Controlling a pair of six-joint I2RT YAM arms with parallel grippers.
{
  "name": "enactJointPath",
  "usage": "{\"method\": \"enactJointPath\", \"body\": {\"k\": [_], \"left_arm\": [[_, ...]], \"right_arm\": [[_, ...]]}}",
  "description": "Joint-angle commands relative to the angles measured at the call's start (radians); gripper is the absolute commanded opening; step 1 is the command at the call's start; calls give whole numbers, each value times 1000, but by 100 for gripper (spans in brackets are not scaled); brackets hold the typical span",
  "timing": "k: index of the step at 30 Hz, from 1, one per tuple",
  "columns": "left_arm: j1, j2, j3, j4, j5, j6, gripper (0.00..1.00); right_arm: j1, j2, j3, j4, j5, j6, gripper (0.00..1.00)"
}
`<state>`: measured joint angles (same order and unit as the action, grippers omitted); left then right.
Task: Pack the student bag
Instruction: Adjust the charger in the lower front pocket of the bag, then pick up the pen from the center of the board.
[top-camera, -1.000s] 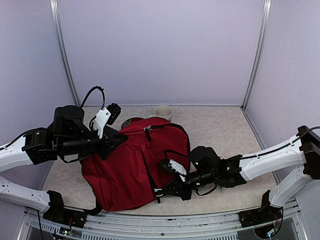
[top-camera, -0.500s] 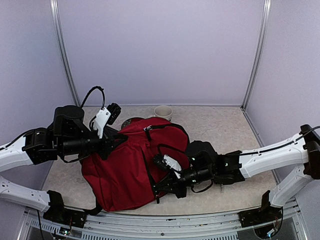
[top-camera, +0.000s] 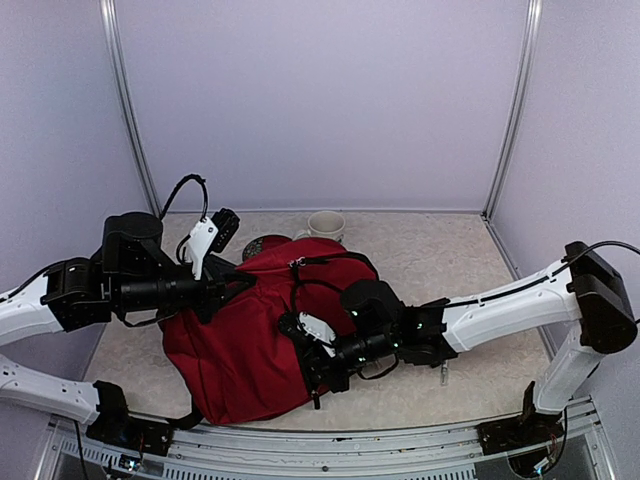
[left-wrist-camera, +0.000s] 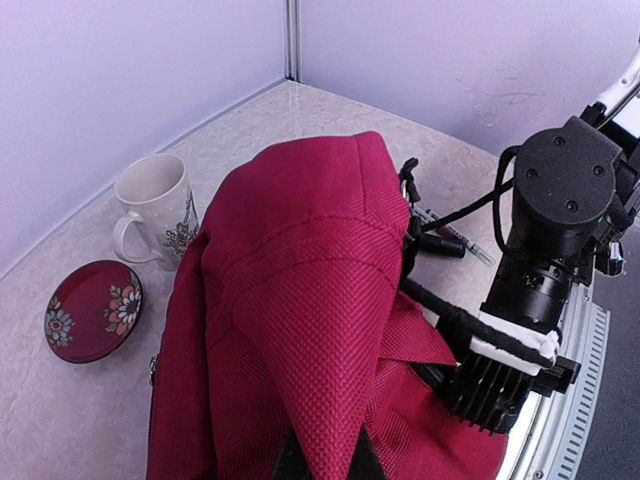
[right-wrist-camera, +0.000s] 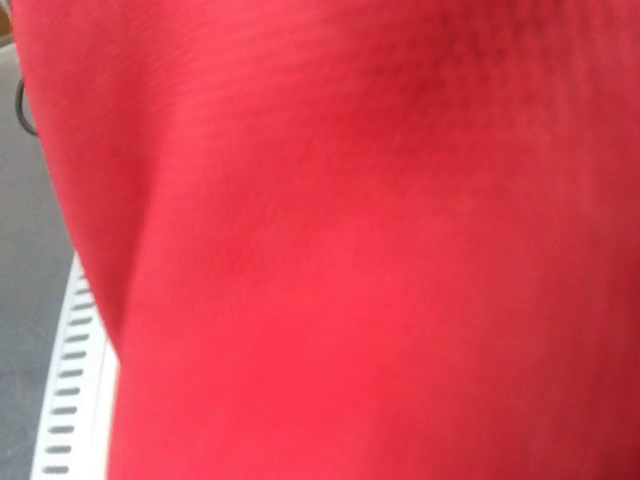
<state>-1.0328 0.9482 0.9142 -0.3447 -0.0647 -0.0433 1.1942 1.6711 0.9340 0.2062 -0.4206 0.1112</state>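
From above, the student bag (top-camera: 250, 330) lies slumped on the near-left part of the desk (top-camera: 450, 260), a big dark-red fabric heap. In the last second the right arm has shifted a little leftward, keeping the right fingers (top-camera: 298, 330) over the bag's near-right part. The left fingers (top-camera: 235, 286) have barely moved at the bag's left side. I judge that one arm holds the bag while the other works at a closure or the opening, so packing is still under way. A pale mug (top-camera: 325, 224) stands by the far edge.

In the left wrist view, the left fingers (left-wrist-camera: 288, 465) are clamped on a raised ridge of coarse woven cloth. The glazed mug (left-wrist-camera: 152, 205) and a round flowered red plate (left-wrist-camera: 93, 310) sit beside the bag. The ribbed black right fingers (left-wrist-camera: 490, 395) are closed together against the fabric. A black strap (left-wrist-camera: 440, 310) runs by them, but I cannot tell if they pinch it.

The right wrist view is filled with blurred red cloth, with a slotted white rail (right-wrist-camera: 70, 400) at its lower left. Its own fingers are not visible.
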Motion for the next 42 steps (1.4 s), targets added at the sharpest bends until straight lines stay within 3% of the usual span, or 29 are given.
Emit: {"method": "enactJointPath", "body": {"k": [1,6,11,15,19,22,28,34,42], "left_arm": [[-1,-50,23,160,30,8,0],[-1,-39,22,141,13,3,0],[0,-28,21,141,-6,11,0],[0,-16,22,136,-9,12,0],[2,-10,20,143,-11,6,0],[2,-5,23,140,-9,3,0],[2,-3,25,133,-17,3,0],[2,-3,22,129,-15,0,0],[1,-12,14,129,-15,2,0]], "right_arm": [[-19,24,76,-7,-75,-37,4],[-76,-212,-6,-43,20,-17,27],[-96,-455,-54,-230,109,-34,54],[-171,-622,-102,-326,276,88,66],[-288,-614,-94,-575,605,351,64],[-325,-513,-82,-771,721,458,67],[-348,-276,-86,-845,653,458,80],[-376,-121,-77,-858,613,437,81],[-435,-71,-106,-786,570,387,50]]}}
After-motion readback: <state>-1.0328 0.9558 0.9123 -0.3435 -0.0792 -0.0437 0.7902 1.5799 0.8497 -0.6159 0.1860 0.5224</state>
